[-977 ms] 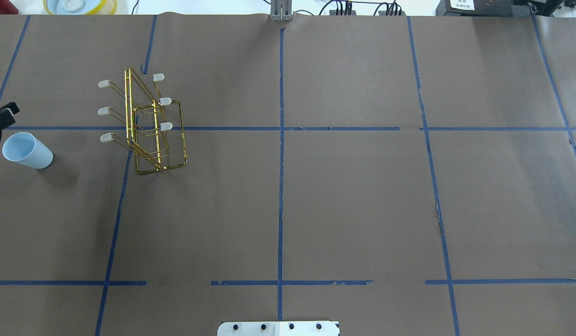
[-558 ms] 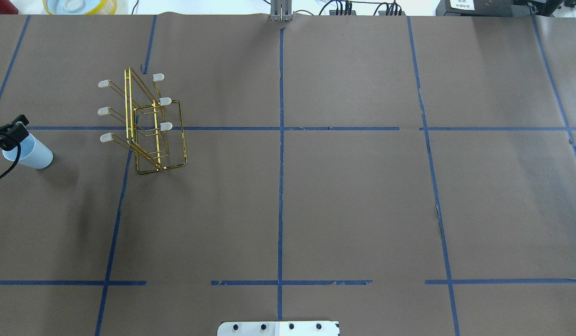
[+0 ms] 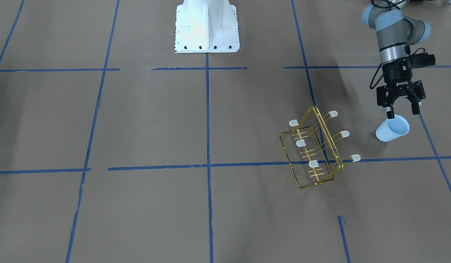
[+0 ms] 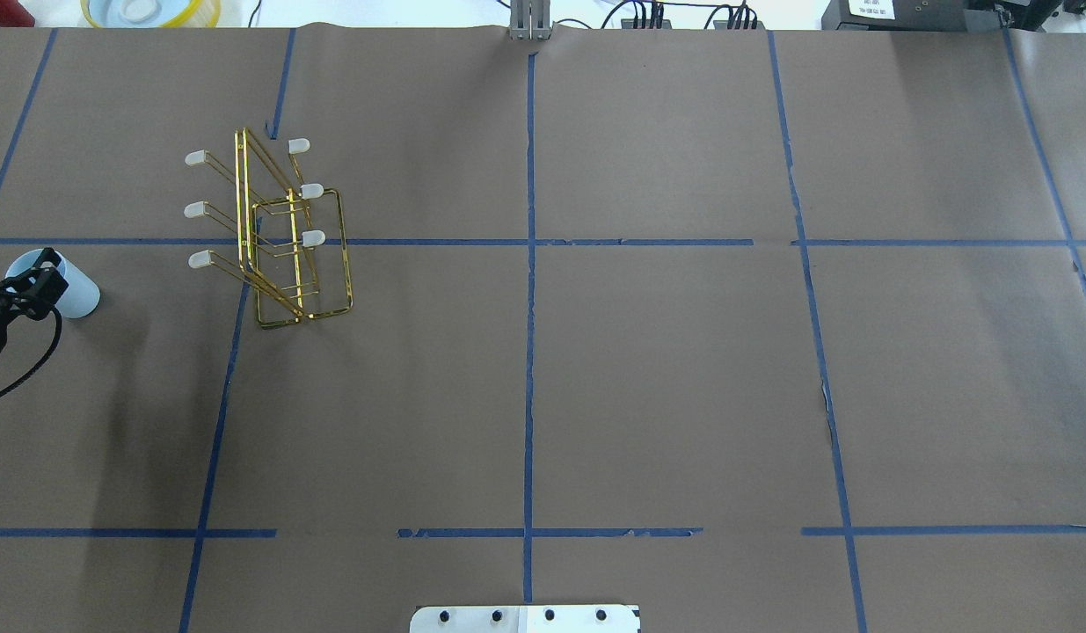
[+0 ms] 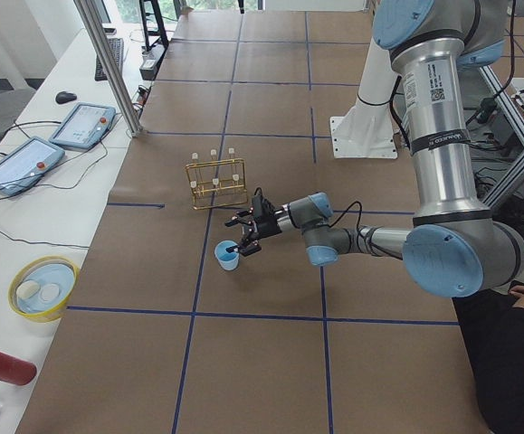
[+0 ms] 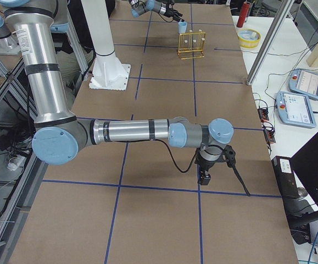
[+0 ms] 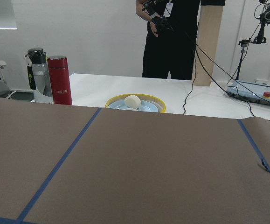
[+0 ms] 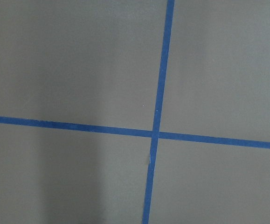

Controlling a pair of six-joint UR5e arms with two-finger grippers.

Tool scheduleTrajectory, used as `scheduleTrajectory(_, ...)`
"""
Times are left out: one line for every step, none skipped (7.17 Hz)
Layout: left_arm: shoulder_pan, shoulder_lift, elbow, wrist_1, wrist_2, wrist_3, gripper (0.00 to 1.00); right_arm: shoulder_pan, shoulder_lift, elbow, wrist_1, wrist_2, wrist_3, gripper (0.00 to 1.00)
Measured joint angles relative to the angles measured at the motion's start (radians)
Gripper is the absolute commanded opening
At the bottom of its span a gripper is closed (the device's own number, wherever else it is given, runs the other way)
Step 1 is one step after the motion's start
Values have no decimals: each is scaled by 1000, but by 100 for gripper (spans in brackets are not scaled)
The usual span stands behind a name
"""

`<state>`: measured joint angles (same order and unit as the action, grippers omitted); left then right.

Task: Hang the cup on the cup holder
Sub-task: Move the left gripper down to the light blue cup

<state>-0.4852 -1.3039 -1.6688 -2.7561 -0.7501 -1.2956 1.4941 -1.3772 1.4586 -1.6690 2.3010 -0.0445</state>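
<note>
The cup (image 3: 392,129) is a small pale blue tumbler standing upright, mouth up, on the brown table left of the cup holder (image 4: 279,237). It also shows in the overhead view (image 4: 75,292). The cup holder is a gold wire rack with white-capped prongs, all bare (image 3: 316,153). My left gripper (image 3: 402,110) is open, points mostly sideways and hovers just over the cup's rim. One finger (image 3: 390,112) is by the rim. It holds nothing. My right gripper (image 6: 205,175) shows only in the exterior left and right views, low over the table far from both. I cannot tell whether it is open or closed.
A yellow-rimmed bowl (image 4: 151,10) and a red bottle (image 7: 60,80) stand on the white bench past the table's far edge. A person (image 7: 172,37) stands behind it. The robot's white base (image 3: 207,25) is at the table's near side. Blue tape lines cross the brown paper.
My left gripper has moved from beyond the cup toward the robot and now sits over the cup's mouth. The cup and the cup holder have not moved.
</note>
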Motion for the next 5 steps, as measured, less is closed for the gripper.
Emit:
scheduleTrajectory(28, 0, 7, 2, 39, -12, 100, 0, 0, 0, 0, 0, 0, 100)
scheduleTrajectory(52, -1, 17, 3, 69, -23, 100, 0, 0, 0, 0, 0, 0, 100)
scheduleTrajectory(71, -2, 38, 3, 90, -41, 100, -1, 0, 0, 0, 0, 0, 100)
scheduleTrajectory(86, -4, 64, 3, 105, -59, 100, -1, 0, 0, 0, 0, 0, 100)
scheduleTrajectory(96, -8, 86, 4, 115, -73, 100, -1, 0, 0, 0, 0, 0, 100)
